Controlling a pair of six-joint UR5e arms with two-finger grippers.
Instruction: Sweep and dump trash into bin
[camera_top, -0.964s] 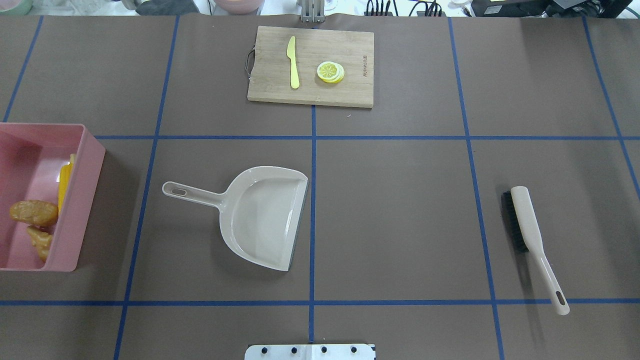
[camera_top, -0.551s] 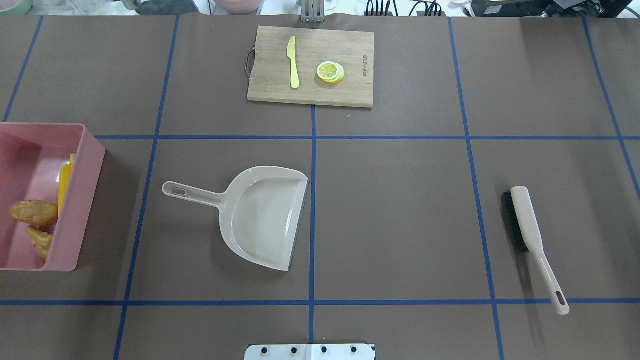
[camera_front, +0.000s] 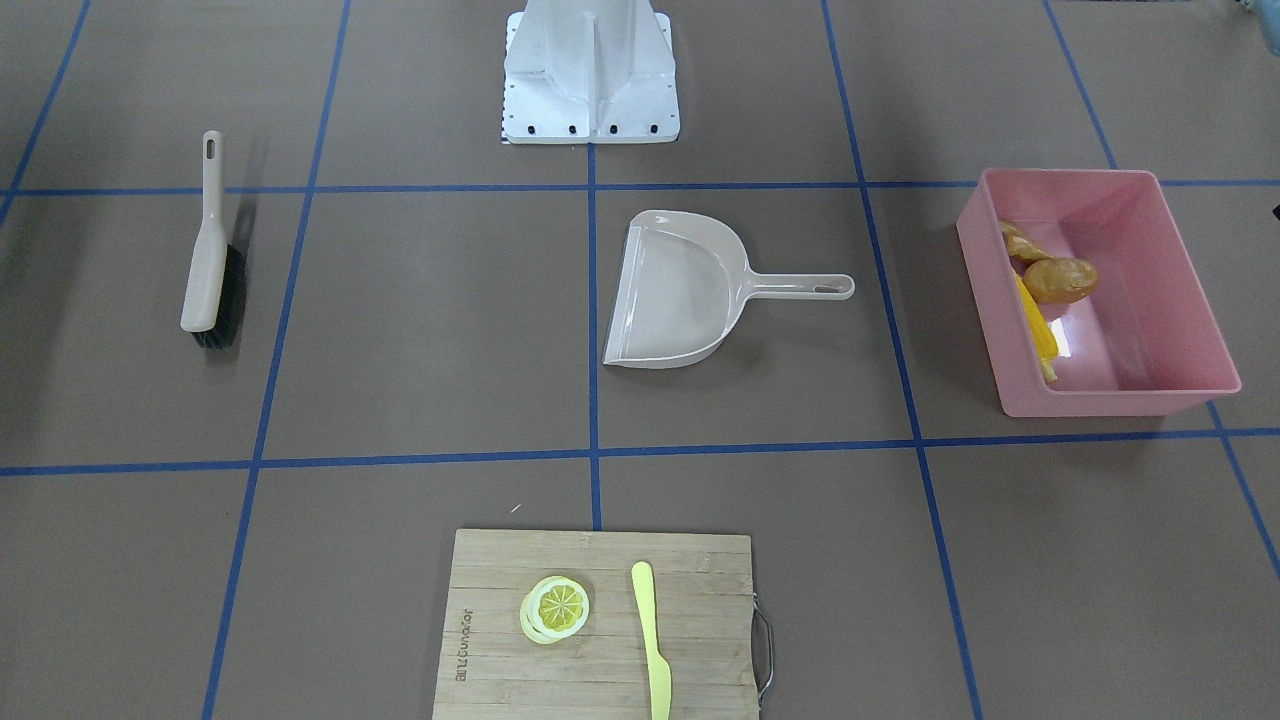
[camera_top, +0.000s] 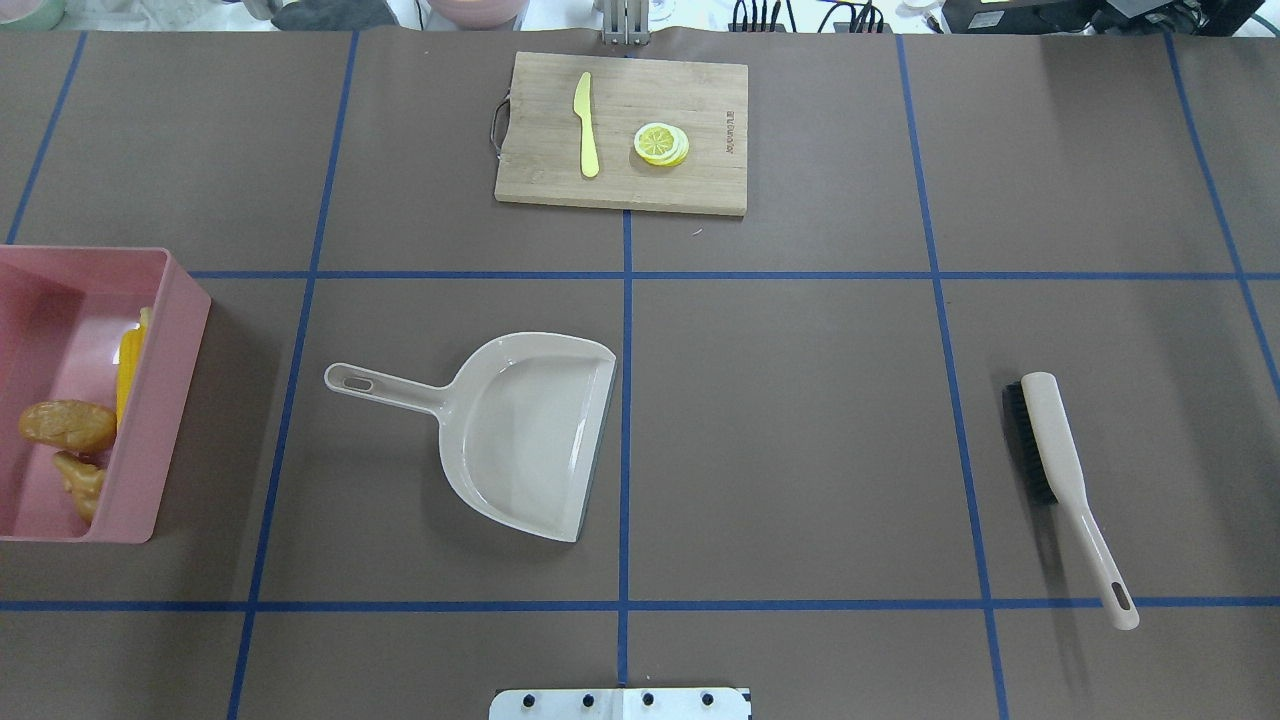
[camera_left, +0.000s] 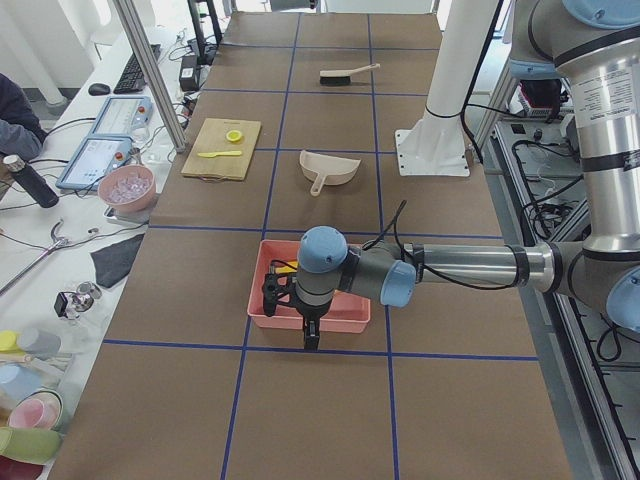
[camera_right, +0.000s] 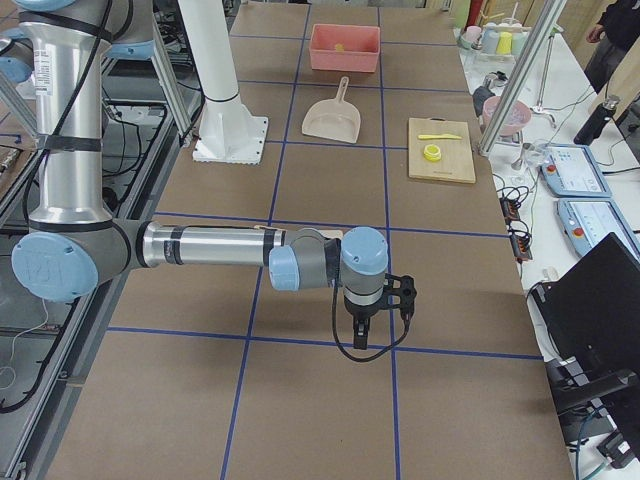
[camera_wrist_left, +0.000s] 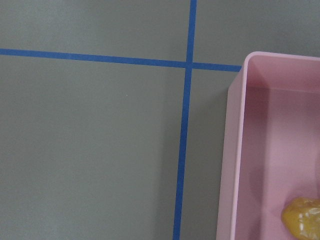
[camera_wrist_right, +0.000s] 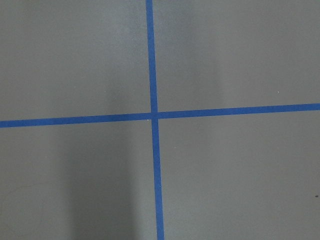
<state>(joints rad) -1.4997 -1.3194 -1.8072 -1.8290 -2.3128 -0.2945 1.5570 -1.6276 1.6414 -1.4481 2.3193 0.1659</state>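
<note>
The pink bin (camera_top: 172, 400) stands at the table's left edge; it also shows in the front view (camera_front: 1120, 400). Inside lie the yellow corn cob (camera_top: 128, 370), the brown potato (camera_top: 68, 424) and the tan ginger root (camera_top: 80, 482). The left wrist view shows the bin's corner (camera_wrist_left: 232, 150) and one brown piece (camera_wrist_left: 302, 222). My left gripper (camera_left: 308, 335) hangs over the bin's near edge in the left side view. My right gripper (camera_right: 358, 335) hangs over bare table in the right side view. I cannot tell whether either is open or shut.
A beige dustpan (camera_top: 530, 430) lies empty left of centre, handle towards the bin. A beige brush (camera_top: 1060, 460) lies at the right. A wooden cutting board (camera_top: 700, 90) with a lemon slice (camera_top: 660, 143) and a pale yellow knife (camera_top: 586, 125) sits at the far middle.
</note>
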